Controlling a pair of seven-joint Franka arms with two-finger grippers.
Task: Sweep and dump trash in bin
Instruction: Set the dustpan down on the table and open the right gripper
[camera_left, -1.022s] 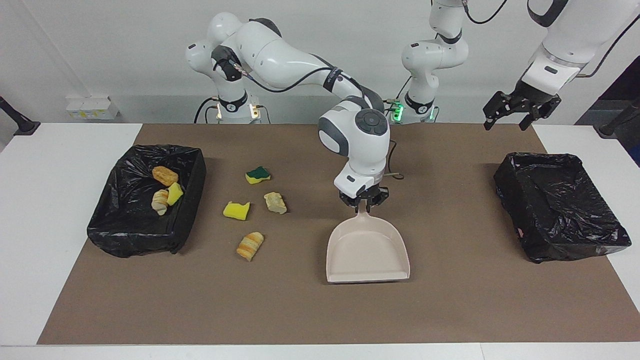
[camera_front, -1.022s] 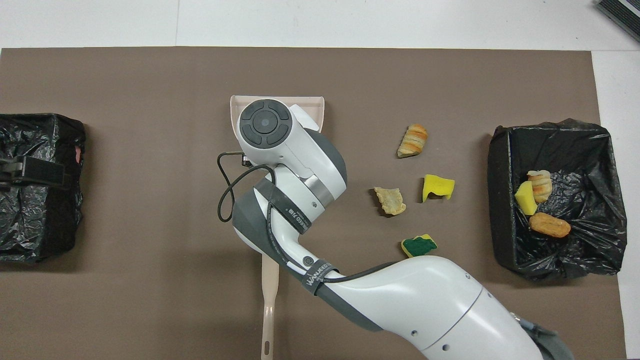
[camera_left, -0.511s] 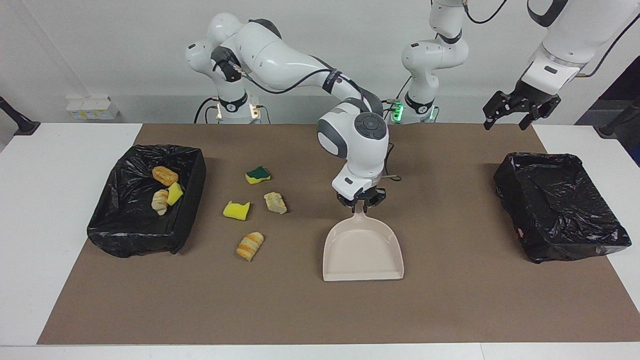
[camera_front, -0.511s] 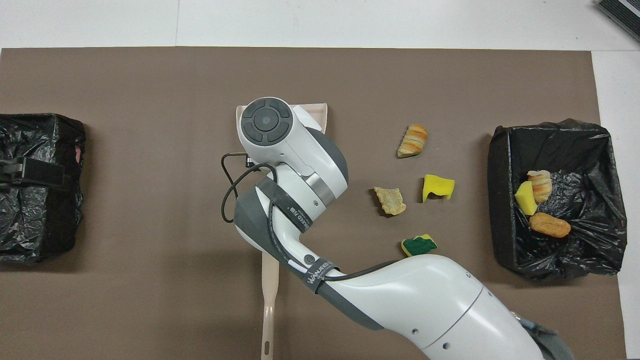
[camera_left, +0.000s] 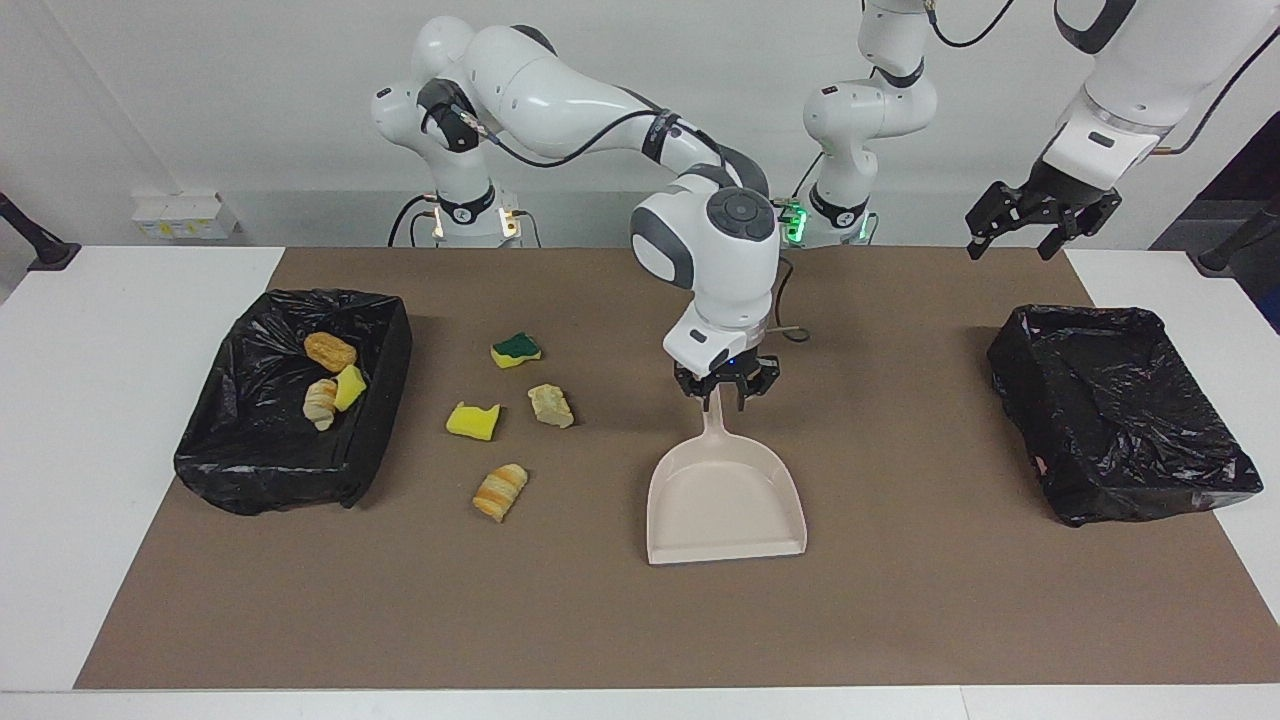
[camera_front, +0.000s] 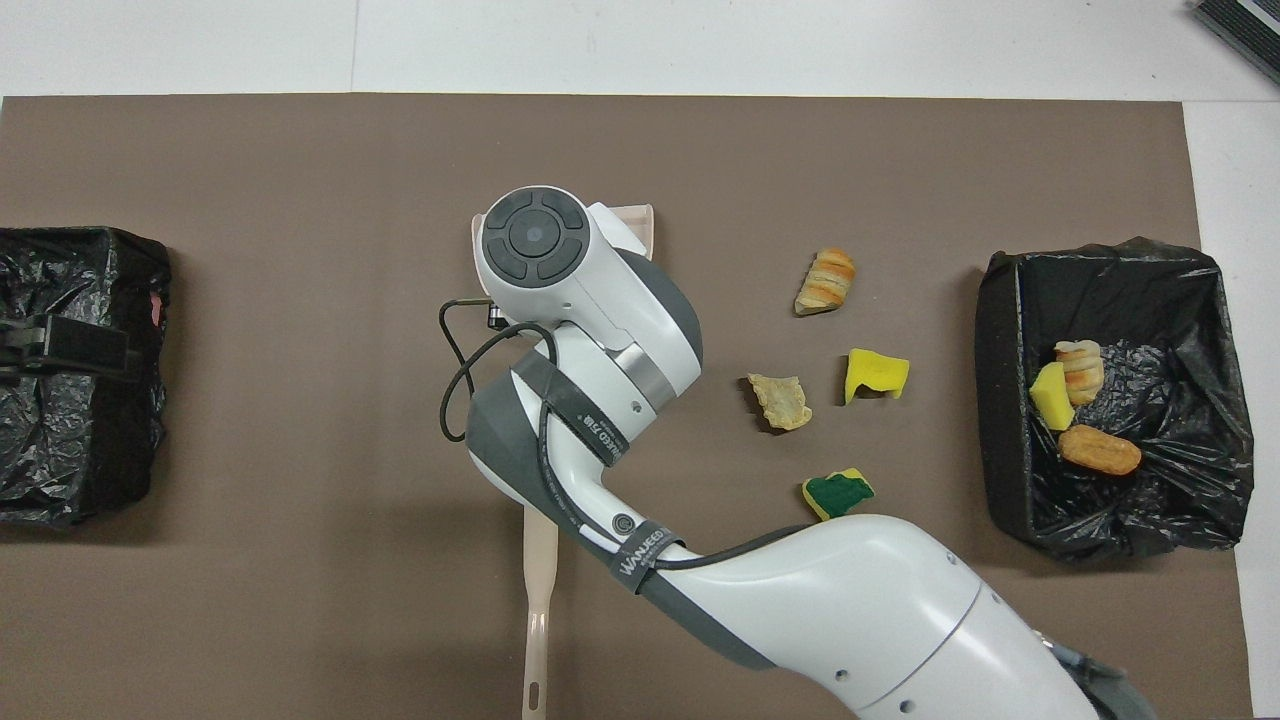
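Observation:
The beige dustpan (camera_left: 725, 500) lies flat mid-mat, mouth away from the robots. My right gripper (camera_left: 727, 392) stands open just above its handle (camera_left: 715, 425), a finger on each side. In the overhead view the arm hides that gripper; only the handle (camera_front: 538, 600) and pan edge show. Loose trash lies toward the right arm's end: a green-topped sponge (camera_left: 516, 350), a tan chunk (camera_left: 551, 405), a yellow sponge (camera_left: 472, 421) and a striped bread piece (camera_left: 500, 491). The black-lined bin (camera_left: 260, 480) there holds three more pieces. My left gripper (camera_left: 1020, 240) waits open, high over the other end.
A second black-lined bin (camera_left: 1150, 495) stands at the left arm's end, with my left gripper (camera_front: 60, 345) over it in the overhead view. A brown mat (camera_left: 900, 620) covers the white table. A thin cable (camera_left: 790, 350) trails by the right hand.
The right gripper has opened off the dustpan handle and risen a little. The dustpan shifted slightly toward the right arm's end and now rests on the mat. The left arm has not moved.

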